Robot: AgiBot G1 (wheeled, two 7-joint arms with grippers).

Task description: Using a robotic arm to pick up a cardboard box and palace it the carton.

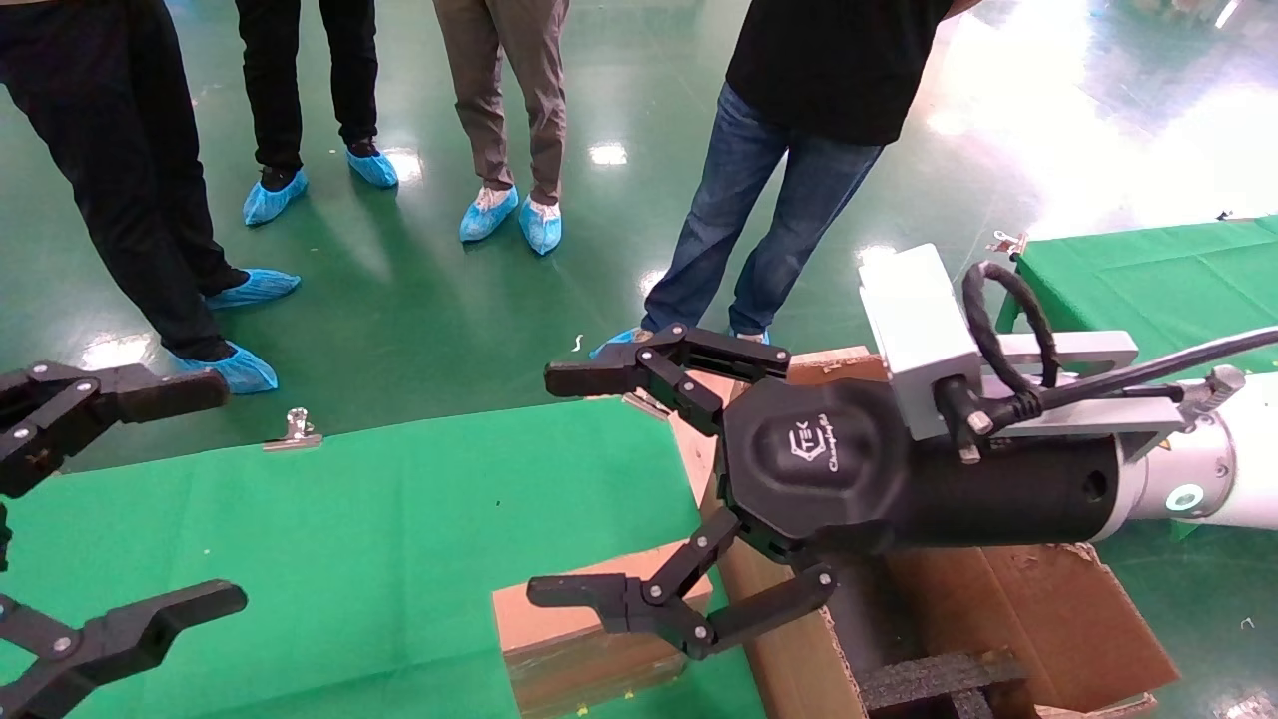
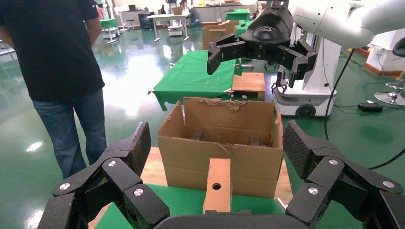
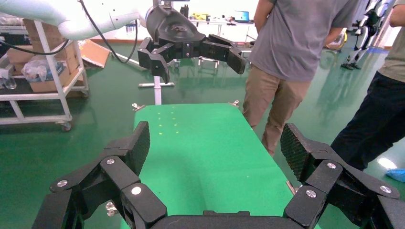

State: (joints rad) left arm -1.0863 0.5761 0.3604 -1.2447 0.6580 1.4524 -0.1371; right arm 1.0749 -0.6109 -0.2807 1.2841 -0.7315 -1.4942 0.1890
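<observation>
Both fingers (image 1: 599, 591) of the robotic arm (image 1: 998, 469) spread wide, empty, above the cardboard box (image 1: 584, 649).

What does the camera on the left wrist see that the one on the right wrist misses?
Only the left wrist view shows the carton, open, with the cardboard box standing on edge in front of it, plus the right gripper open, high above.

Only the right wrist view shows the left gripper open, above the far end of the table.

Both show the green cloth, the camera's own open fingers and bystanders.
</observation>
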